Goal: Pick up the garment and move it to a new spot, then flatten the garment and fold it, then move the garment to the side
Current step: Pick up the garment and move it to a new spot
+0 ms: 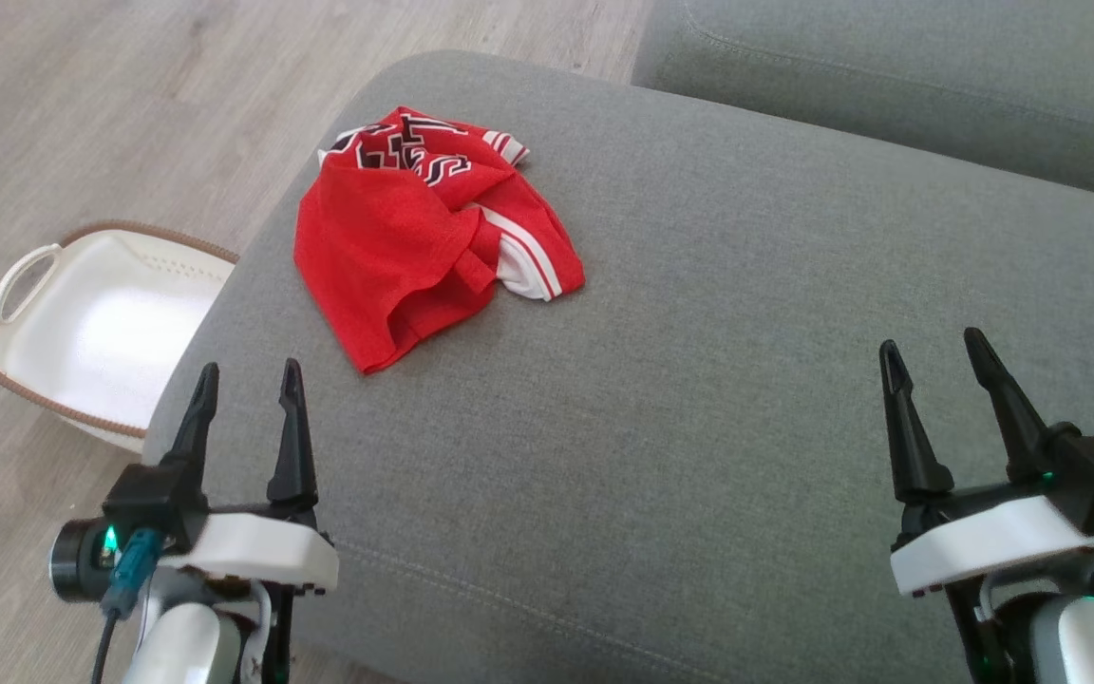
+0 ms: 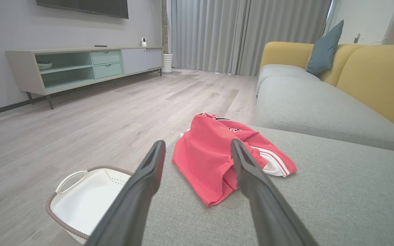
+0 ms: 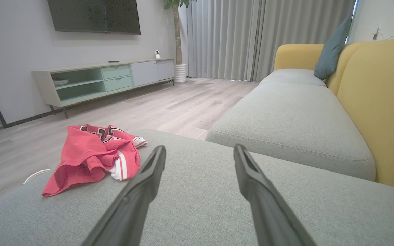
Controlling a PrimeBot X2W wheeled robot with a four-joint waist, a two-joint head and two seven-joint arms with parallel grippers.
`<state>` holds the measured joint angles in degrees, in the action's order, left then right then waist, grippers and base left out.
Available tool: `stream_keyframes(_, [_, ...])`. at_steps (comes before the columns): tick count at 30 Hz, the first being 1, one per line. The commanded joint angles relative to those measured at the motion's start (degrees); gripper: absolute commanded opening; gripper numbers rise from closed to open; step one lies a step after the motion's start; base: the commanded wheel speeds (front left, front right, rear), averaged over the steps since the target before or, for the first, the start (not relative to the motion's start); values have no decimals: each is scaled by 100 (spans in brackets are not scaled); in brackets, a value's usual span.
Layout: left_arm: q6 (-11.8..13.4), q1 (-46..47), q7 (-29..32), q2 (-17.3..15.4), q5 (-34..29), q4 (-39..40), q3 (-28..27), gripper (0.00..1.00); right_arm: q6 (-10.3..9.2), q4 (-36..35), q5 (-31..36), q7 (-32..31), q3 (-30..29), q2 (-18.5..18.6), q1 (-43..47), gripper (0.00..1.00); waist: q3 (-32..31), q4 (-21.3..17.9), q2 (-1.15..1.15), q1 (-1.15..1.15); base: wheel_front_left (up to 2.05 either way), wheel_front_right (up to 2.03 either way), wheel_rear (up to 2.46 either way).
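1. A white basket (image 1: 143, 230) with a brown woven rim stands on the floor, against the left edge of the grey sofa cushion (image 1: 699, 380).
2. The left gripper (image 1: 251, 364) sits over the cushion's near-left corner. Its jaws stand wide apart and hold nothing, with the tips aimed towards the garment but apart from it. Whether they hover or graze the upholstery is hard to tell from here.
3. The garment (image 1: 414, 237) is a red jersey with white striped trim and black-and-white lettering, lying crumpled in a heap near the cushion's far-left corner.
   - It should handle as light, soft and limp. It will likely sag and drape from any pinch point, and nothing about it is fragile.
   - Thin cloth can slip out of a shallow bite, so a raised fold is the surer hold. The loose hem corner nearest the left gripper would also serve.
4. The right gripper (image 1: 931, 338) is by the cushion's near-right edge, well apart from the garment. Its jaws are spread just as wide and are empty.
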<state>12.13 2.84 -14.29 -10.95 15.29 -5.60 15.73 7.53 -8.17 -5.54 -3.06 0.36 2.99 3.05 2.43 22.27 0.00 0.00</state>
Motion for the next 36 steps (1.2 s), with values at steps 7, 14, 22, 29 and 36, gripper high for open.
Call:
stream_keyframes(7, [-46, 350, -70, 59, -10, 348, -361, 100, -4, -312, -49, -2, 187, 151, -271, 100, 235, -69, 0, 0, 0, 0, 0])
stream_keyframes(14, [-183, 715, -70, 378, -102, 494, -476, 100, -4, -543, -57, -161, 184, 302, -527, 100, 897, -183, 0, 0, 0, 0, 0])
stream_keyframes(22, [-562, 1854, -71, 697, -116, -232, -555, 100, -4, -982, -21, -523, 49, 617, -959, 100, 2046, -329, 0, 0, 0, 0, 0])
stream_keyframes(29, [-904, 3052, -71, 779, 115, -2268, -775, 100, -4, -1193, -37, -705, -61, 837, -1169, 100, 2624, -377, 0, 0, 0, 0, 0])
stream_keyframes(36, [-1156, 3746, -60, 779, 233, -4153, -883, 100, -4, -1149, -102, -692, -49, 838, -1242, 100, 2635, -438, 0, 0, 0, 0, 0])
